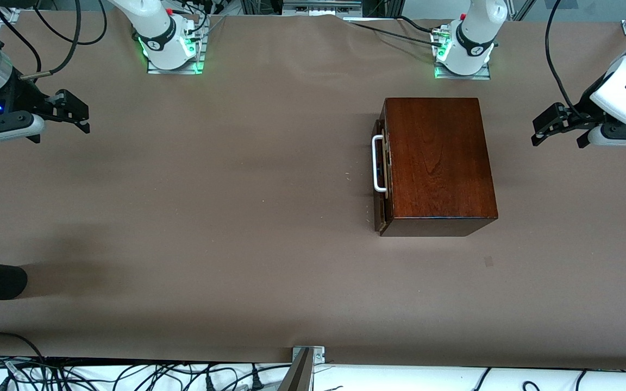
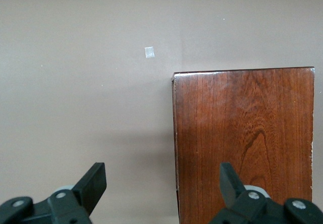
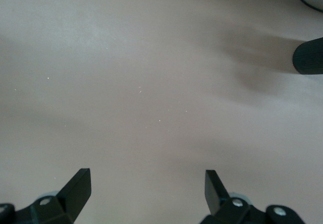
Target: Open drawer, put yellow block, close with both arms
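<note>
drawer: dark wooden drawer box (image 1: 439, 163) with white handle (image 1: 379, 163) sits closed, toward left arm's end
left gripper (image 1: 558, 130): fingers spread, holds nothing, waits
right gripper (image 1: 76, 111): same
yellow block: not visible

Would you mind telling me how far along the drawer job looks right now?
The drawer is shut or nearly so, and no yellow block shows anywhere. That fits either the block still to arrive or already shut inside. Nothing is in hand: the left gripper waits open beside the cabinet, the right gripper open at its table end.
</note>
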`<state>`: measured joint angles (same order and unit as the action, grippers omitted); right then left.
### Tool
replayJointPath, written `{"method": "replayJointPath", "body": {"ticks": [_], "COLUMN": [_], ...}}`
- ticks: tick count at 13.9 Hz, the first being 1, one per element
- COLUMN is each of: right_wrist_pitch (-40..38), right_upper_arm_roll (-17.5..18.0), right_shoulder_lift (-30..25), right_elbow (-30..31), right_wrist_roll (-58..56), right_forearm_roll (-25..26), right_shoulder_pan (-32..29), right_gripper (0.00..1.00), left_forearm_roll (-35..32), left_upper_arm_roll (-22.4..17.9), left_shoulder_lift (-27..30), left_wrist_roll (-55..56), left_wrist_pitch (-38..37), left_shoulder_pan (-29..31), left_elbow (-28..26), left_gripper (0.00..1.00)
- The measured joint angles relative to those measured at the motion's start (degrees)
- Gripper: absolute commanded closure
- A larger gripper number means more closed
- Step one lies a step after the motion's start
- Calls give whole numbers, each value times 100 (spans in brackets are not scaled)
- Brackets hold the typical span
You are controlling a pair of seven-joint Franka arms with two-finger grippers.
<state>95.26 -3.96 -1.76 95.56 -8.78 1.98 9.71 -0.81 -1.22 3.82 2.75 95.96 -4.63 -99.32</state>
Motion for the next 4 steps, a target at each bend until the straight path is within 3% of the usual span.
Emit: {"method": "replayJointPath", "body": {"ticks": [4], "right_wrist_pitch": [0], "right_upper_arm_roll": [-1], "right_shoulder_lift": [3], "right_elbow": [0], "right_wrist_roll": [0], "right_forearm_roll": [0], "right_shoulder_pan": [-38], "right_gripper": [0], "left_forearm_roll": [0], "left_upper_arm_roll": [-3], "left_shoulder_lift": [37], "left_wrist_roll": [8], "left_wrist_pitch": [-201], "left_shoulder_pan": [4], "left_elbow": [43], "left_gripper": [0]}}
